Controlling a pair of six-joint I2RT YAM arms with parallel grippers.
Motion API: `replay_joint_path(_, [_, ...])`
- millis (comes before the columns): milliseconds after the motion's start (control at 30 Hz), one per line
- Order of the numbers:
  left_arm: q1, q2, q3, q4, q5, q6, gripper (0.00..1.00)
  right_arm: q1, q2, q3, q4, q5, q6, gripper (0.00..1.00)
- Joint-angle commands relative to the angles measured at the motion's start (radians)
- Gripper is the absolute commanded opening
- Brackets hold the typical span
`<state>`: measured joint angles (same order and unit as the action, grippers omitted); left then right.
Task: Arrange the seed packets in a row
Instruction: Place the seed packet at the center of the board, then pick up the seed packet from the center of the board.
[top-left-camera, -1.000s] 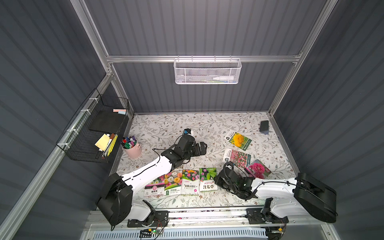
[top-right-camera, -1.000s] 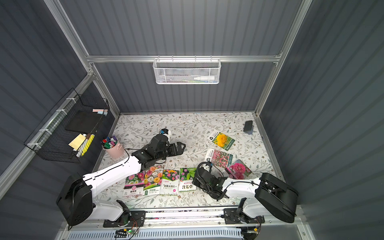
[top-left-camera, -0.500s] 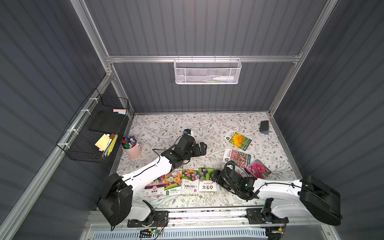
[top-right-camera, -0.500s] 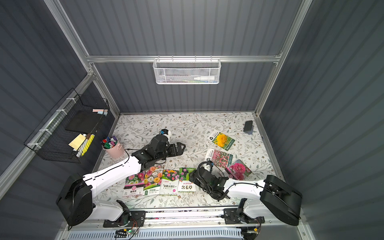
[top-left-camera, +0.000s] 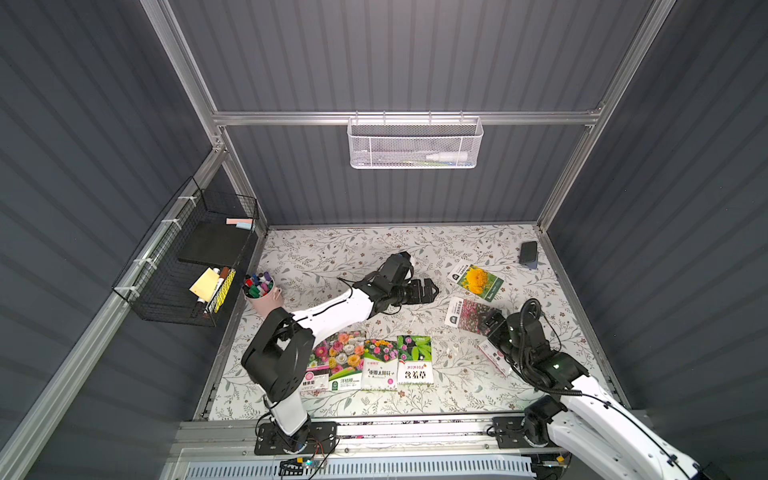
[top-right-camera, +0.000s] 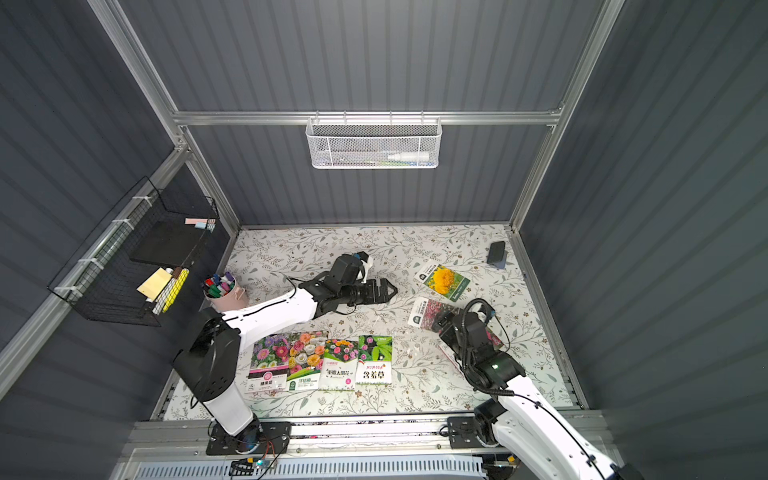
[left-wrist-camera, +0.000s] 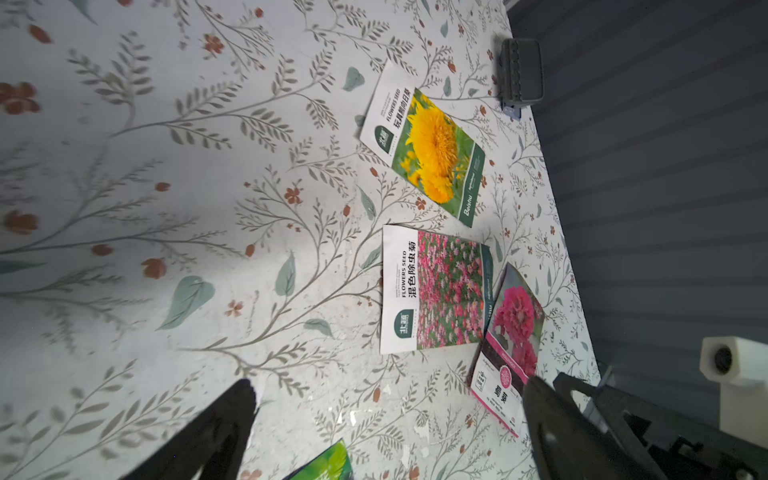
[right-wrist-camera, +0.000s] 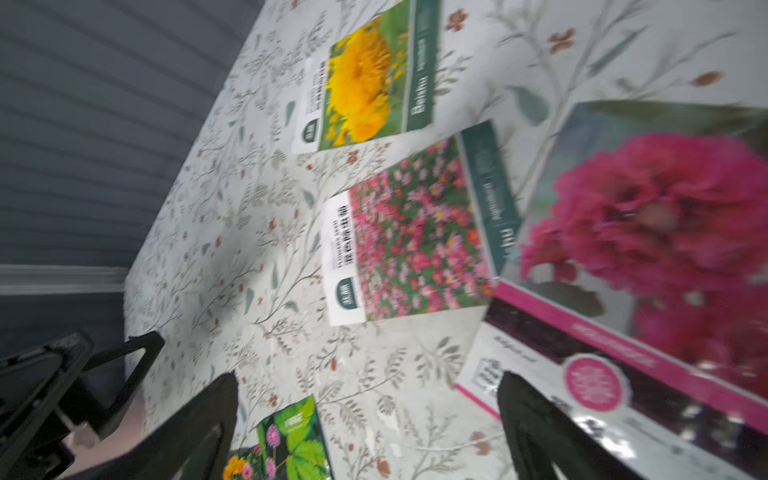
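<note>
Four seed packets (top-left-camera: 379, 365) rowed, long axes front-to-back | three loose packets (top-left-camera: 468, 312) askew | left hand (left-wrist-camera: 386, 415) wide | right hand (right-wrist-camera: 365, 399) wide, empty

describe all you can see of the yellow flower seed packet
The yellow flower seed packet is a flat, glossy rectangle: a yellow bloom on green, a white band with Chinese text at one end, a green band at the other. It lies face up, askew, on the floral table cover, touching nothing else.
</note>
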<state>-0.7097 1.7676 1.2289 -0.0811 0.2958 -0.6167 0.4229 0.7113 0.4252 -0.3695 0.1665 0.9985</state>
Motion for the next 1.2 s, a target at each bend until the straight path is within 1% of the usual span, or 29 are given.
replay_joint_path(0, [-0.044, 0.071, 0.062, 0.062, 0.141, -0.02, 0.99, -0.144, 0.031, 0.027, -0.221, -0.115, -0.069, 0.99])
replay_joint_path(100, [-0.111, 0.134, 0.117, 0.082, 0.196, 0.006, 1.0, -0.258, 0.041, 0.001, -0.253, -0.161, -0.04, 0.99])
replay_joint_path(133, [-0.134, 0.16, 0.17, 0.084, 0.215, 0.016, 0.99, -0.282, 0.028, -0.008, -0.256, -0.166, -0.033, 0.99])
replay_joint_path(200, [-0.167, 0.207, 0.216, 0.087, 0.234, 0.016, 1.0, -0.306, -0.011, -0.021, -0.268, -0.153, -0.024, 0.99])
replay_joint_path(267, [-0.188, 0.264, 0.262, 0.12, 0.26, -0.011, 1.0, -0.321, -0.064, -0.032, -0.275, -0.135, -0.032, 0.99])
replay_joint_path(367, [-0.211, 0.351, 0.333, 0.164, 0.306, -0.048, 1.0, -0.367, -0.078, -0.042, -0.313, -0.145, -0.031, 0.99])
replay_joint_path(500, [-0.243, 0.457, 0.431, 0.14, 0.319, -0.054, 1.0, -0.45, -0.037, -0.097, -0.273, -0.238, -0.022, 0.99])
replay_joint_path(567, [-0.25, 0.505, 0.471, 0.129, 0.323, -0.066, 1.0, -0.49, -0.042, -0.129, -0.229, -0.287, -0.007, 0.99])
replay_joint_path(700, [-0.259, 0.554, 0.489, 0.144, 0.322, -0.086, 0.99, -0.549, -0.093, -0.178, -0.15, -0.336, 0.007, 0.99])
replay_joint_path(767, [-0.261, 0.571, 0.481, 0.162, 0.315, -0.105, 0.99, -0.572, -0.09, -0.181, -0.125, -0.346, 0.001, 0.99])
replay_joint_path(833, [-0.262, 0.589, 0.472, 0.191, 0.316, -0.138, 0.99, -0.585, -0.051, -0.186, -0.089, -0.367, -0.006, 0.99])
replay_joint_path(933, [-0.265, 0.615, 0.455, 0.253, 0.323, -0.197, 1.0, -0.599, 0.067, -0.202, 0.045, -0.425, 0.003, 0.97])
replay_joint_path(1067, [-0.264, 0.643, 0.435, 0.328, 0.31, -0.289, 1.0, -0.604, 0.264, -0.192, 0.21, -0.533, 0.027, 0.91])
replay_joint_path(1167, [-0.267, 0.667, 0.427, 0.406, 0.322, -0.365, 0.99, -0.608, 0.394, -0.14, 0.255, -0.602, 0.028, 0.86])
